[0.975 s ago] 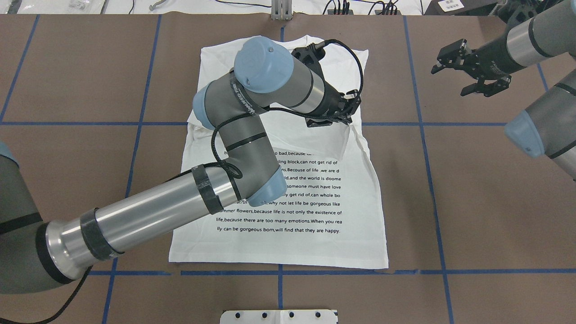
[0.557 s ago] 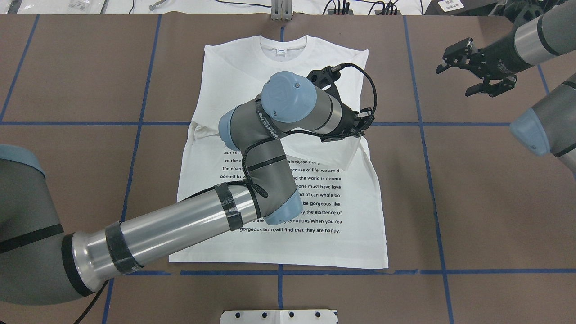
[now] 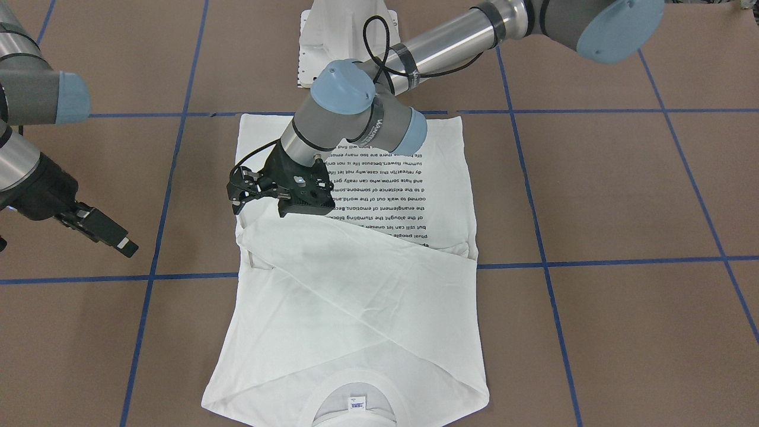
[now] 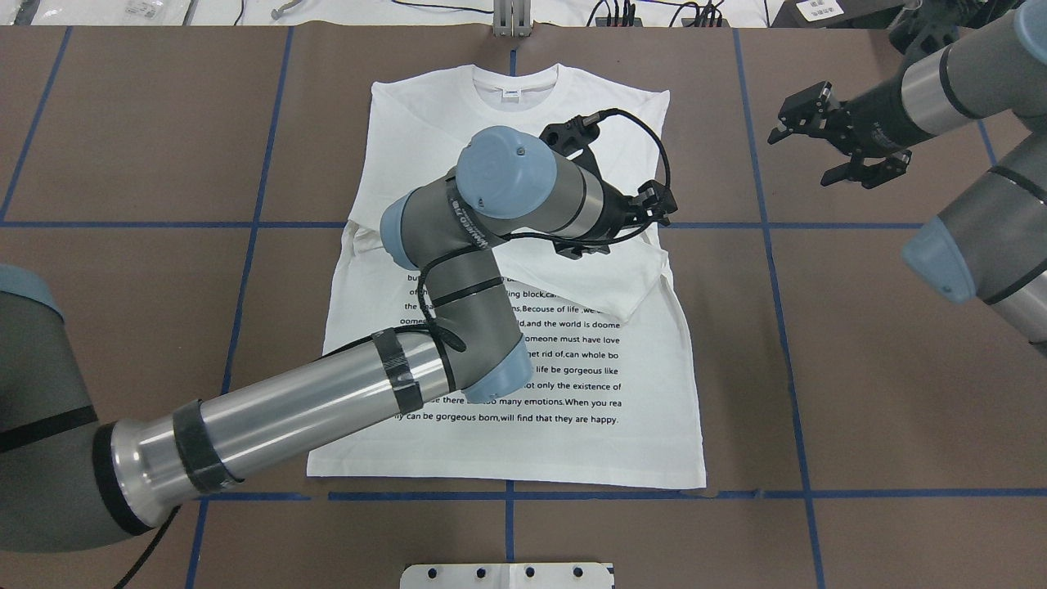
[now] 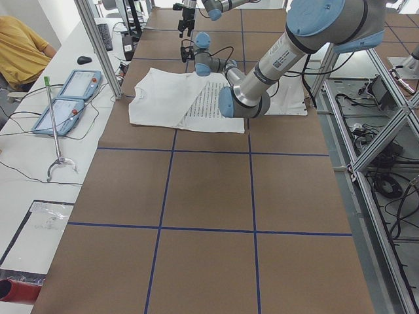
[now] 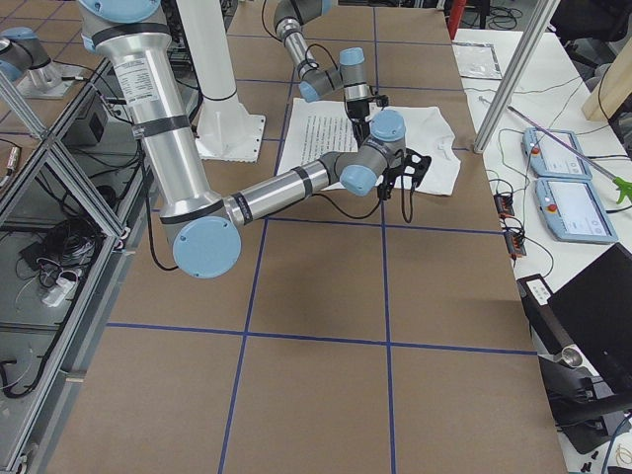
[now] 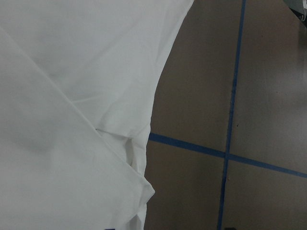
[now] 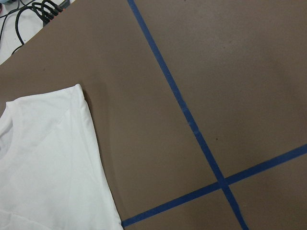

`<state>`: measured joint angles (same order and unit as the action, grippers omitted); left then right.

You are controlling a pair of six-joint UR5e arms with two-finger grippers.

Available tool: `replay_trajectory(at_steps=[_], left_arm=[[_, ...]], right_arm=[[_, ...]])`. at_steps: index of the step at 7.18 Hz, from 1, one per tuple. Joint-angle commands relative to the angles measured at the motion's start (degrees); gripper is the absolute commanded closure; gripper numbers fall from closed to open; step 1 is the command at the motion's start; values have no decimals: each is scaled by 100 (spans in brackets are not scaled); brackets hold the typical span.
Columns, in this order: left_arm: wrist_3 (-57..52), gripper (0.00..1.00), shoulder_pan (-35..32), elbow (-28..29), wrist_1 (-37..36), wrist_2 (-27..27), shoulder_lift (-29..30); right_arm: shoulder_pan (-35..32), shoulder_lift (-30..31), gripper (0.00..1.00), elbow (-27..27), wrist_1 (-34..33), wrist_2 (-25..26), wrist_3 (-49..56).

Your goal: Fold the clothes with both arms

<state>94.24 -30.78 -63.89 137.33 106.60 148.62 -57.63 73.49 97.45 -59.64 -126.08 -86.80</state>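
Nearest the robot, the shirt [image 4: 564, 446] hem & printed text lie flat on the counter [image 4: 859, 368], same spot as 1 s ago. Just past the text, a folded sleeve [image 4: 626, 282] now rests slack across the chest w/ its end at the shirt's right edge. 0.6 s ago the left hand [image 3: 238, 191] was right over that end; now it's drawn back a bit, spread open, no cloth in it (left wrist cam shows only fabric & bare counter). Collar [image 4: 515, 82] beyond is uncovered. Far right, the right hand [image 4: 800, 157], also spread & empty, has edged toward the shirt. Reads as sleeve fold released & done; prob next is a two-arm body fold
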Motion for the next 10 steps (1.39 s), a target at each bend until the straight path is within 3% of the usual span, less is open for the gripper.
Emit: replay_trajectory(at_steps=[1, 2, 3, 4, 5, 6, 10], left_arm=[[-822, 13, -243, -1731, -606, 89, -1555], [-1594, 15, -392, -2646, -1177, 89, -2295], [-2211, 15, -489, -3177, -1496, 89, -2798], [-2339, 15, -551, -3513, -1542, 107, -3247], [-2349, 7, -604, -3612, -1499, 194, -3573], [-2340, 0, -613, -3787, -1499, 291, -3716], [-2261, 0, -622, -3850, -1481, 318, -3936]], right_arm=[[1256, 557, 0, 981, -56, 1026, -912], [2090, 874, 0, 1569, -292, 1590, -1552], [3073, 1034, 1, 2028, -912, 2552, -1863], [3744, 1053, 1, 2345, -1440, 3058, -2275], [4177, 1096, 1, 2349, -1567, 3307, -2723], [4729, 1114, 2, 2349, -1847, 3875, -3067], [5113, 1158, 12, 2270, -2087, 3986, -3475]])
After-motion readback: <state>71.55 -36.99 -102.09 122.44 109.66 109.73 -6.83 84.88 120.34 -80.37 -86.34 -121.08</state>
